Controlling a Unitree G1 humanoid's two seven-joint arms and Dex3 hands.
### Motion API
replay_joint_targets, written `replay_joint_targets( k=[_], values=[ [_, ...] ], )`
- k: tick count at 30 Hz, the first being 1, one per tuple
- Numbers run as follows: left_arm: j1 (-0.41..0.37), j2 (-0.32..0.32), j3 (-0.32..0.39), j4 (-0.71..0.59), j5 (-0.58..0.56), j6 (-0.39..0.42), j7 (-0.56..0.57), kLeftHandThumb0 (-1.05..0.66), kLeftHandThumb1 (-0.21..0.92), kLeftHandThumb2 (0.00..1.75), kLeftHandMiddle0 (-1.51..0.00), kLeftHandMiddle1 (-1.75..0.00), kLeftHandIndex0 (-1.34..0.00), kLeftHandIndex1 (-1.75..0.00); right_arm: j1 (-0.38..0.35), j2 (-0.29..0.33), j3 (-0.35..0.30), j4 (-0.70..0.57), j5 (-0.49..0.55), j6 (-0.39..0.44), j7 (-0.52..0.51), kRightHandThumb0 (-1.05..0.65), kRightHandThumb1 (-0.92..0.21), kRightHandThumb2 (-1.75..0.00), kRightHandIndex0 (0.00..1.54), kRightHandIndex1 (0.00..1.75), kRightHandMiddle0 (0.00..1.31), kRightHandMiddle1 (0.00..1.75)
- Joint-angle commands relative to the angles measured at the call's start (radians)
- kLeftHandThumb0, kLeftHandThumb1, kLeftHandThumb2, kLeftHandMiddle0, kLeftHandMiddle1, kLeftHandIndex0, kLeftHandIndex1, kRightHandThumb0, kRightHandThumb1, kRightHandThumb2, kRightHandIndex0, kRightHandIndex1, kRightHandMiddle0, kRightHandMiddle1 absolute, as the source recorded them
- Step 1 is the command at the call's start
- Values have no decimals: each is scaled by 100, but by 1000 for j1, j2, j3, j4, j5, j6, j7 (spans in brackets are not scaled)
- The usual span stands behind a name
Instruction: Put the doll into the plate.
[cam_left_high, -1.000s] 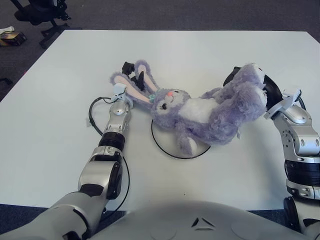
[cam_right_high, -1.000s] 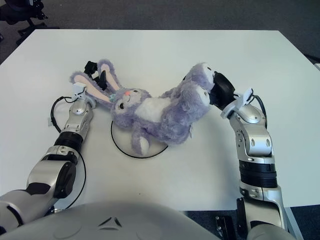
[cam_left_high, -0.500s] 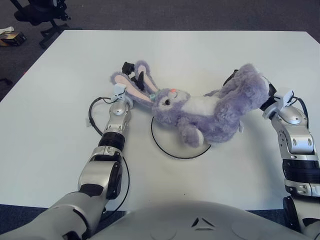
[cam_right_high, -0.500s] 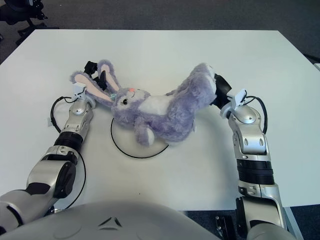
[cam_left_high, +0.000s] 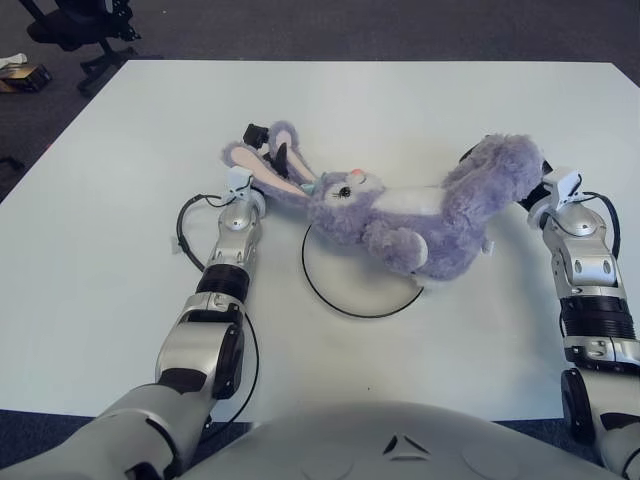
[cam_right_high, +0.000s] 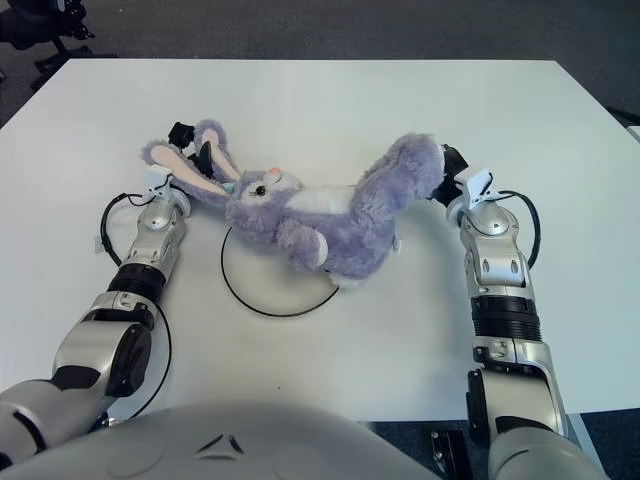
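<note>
Left eye view: doll (cam_left_high: 400, 215) stretched between both hands' fingers (cam_left_high: 262, 150).

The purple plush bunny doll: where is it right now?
The purple plush bunny doll stretches across the table's middle, over the black-rimmed white plate's far edge, between the left hand and right hand.

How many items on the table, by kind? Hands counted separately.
Plush doll (purple bunny): 1, held at its ears and its leg end
Plate (white, dark rim): 1, partly under the doll
Robot hands: 2, left hand at the ears, right hand at the leg end
Total: 2 items, plus 2 hands
</note>
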Motion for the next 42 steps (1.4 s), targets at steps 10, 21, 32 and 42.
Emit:
replay_joint_targets(
  k=[10,21,32,42],
  values=[
    [78,-10,-3,39,6,45,6,-36,81,66,-79,-175,-27,-175,-18,19,-35,18,32,-3,-32,0,-92,-3,88,90,55,129],
    [72,-11,-3,46,9,43,11,-36,80,67,-79,-175,-27,-175,-21,26,-51,6,31,7,-72,0,-92,-5,86,90,51,133],
    [71,-12,-3,48,9,43,13,-36,80,67,-79,-175,-28,-175,-20,26,-50,4,25,15,-93,0,-92,-5,86,88,51,136],
    [70,-11,-2,51,9,44,13,-36,80,67,-79,-175,-28,-175,-16,59,-55,24,24,64,-158,0,-92,-5,86,86,51,138]
  ],
)
